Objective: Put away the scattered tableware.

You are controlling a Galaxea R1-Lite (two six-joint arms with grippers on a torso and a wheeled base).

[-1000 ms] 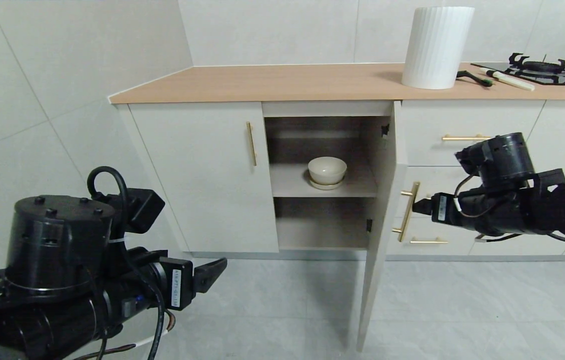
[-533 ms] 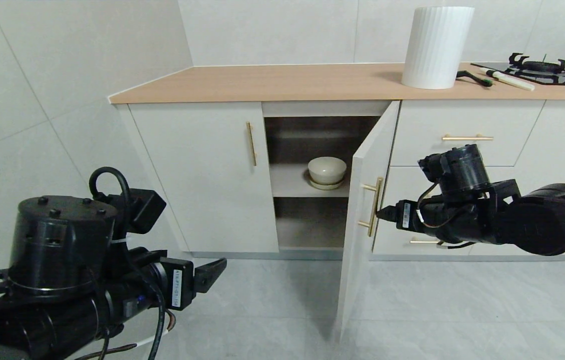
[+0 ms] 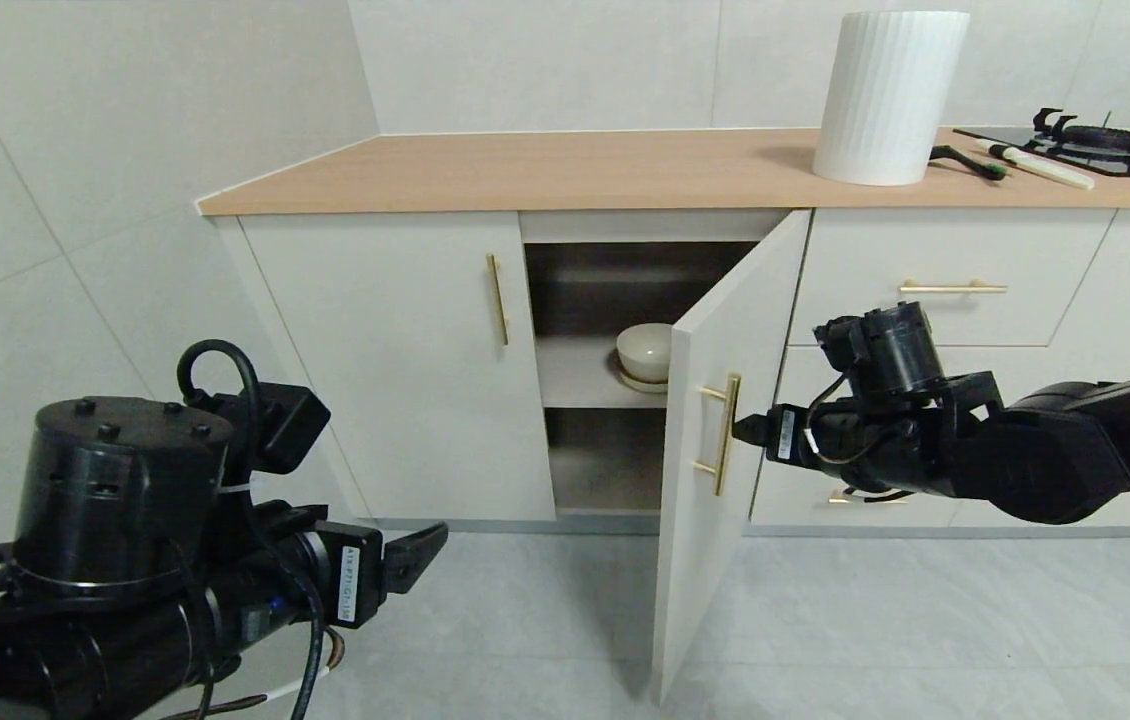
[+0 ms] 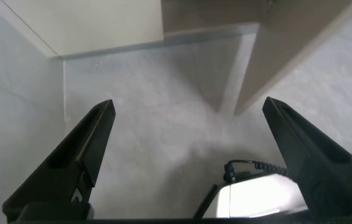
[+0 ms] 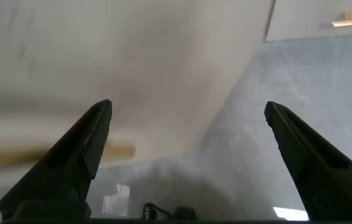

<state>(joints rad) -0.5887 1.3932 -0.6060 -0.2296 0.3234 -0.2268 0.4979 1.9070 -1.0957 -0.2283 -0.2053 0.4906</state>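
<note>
Cabinet door swung inward, narrowing its opening.

One bowl on one plate — one white ribbed canister, two cabinet doors, four gold handles

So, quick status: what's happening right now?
Left gripper open, empty, low. Right gripper open, at door handle. Bowl on shelf, cabinet door half covering it.

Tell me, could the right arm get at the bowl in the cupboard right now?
Probably not: the half-shut cabinet door stands between the right gripper and the bowl on its shelf.
</note>
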